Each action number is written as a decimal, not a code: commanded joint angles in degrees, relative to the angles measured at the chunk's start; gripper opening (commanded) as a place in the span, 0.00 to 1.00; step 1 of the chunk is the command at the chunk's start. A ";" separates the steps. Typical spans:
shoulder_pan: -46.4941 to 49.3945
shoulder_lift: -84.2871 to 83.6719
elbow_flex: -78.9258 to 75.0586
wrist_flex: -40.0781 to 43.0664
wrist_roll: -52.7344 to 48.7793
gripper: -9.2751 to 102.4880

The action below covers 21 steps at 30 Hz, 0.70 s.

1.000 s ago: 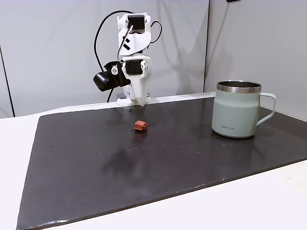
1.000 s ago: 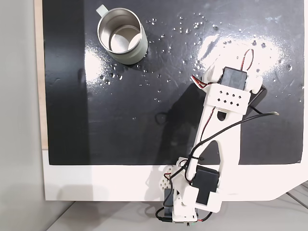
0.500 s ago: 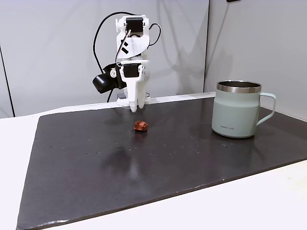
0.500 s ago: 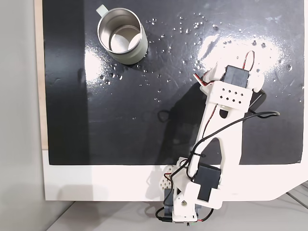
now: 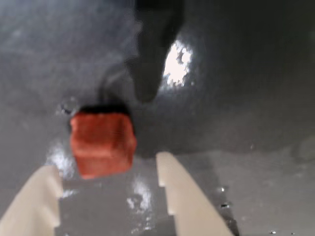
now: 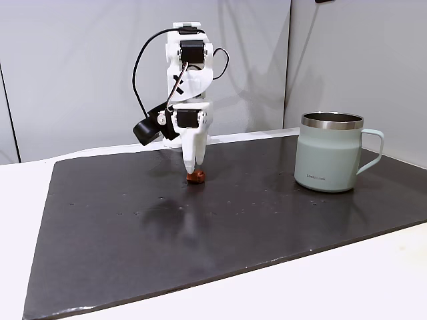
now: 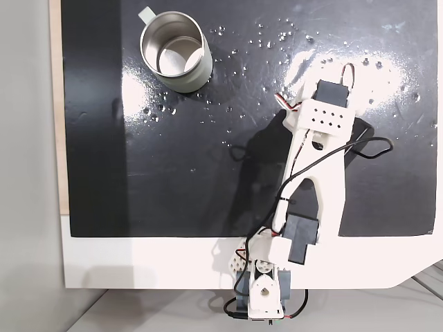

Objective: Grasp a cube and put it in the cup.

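Wrist view: cube [image 5: 102, 143] sits left of centre on the dark mat [image 5: 236, 123], just past the tips of the two pale fingers [image 5: 177, 191] that come up from the bottom edge. Tool [image 5: 106, 174] is partly open, nothing held; cube lies nearer the left finger, at the mouth of the gap, not yet between the fingers. Can't tell if it touches either tip. Bright glare patch upper centre, w/ a dark shadow next to it.

Side fixed view: arm [image 6: 187, 73] stands upper centre-left, tool [image 6: 195, 167] pointing down w/ tips right above cube [image 6: 196, 177], centre-left of frame. Cube rests on mat [image 6: 200, 233], which lies on a white tabletop [image 6: 373, 280]. Cup [image 6: 331, 152] is at right of frame, upright, handle to the right, well apart from cube.

Top fixed view: cup [image 7: 176, 52] upper left, open & empty inside, handle toward the top. Arm [image 7: 315, 173] runs from bottom centre up to the right-centre of the mat [image 7: 173, 173].
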<state>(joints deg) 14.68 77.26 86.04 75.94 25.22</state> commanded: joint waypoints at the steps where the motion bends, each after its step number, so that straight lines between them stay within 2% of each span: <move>1: -0.53 0.00 -2.99 0.09 -0.53 0.27; 21: -0.88 -3.87 -3.96 -0.26 -1.32 0.23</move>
<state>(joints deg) 14.41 72.77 85.34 75.85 24.52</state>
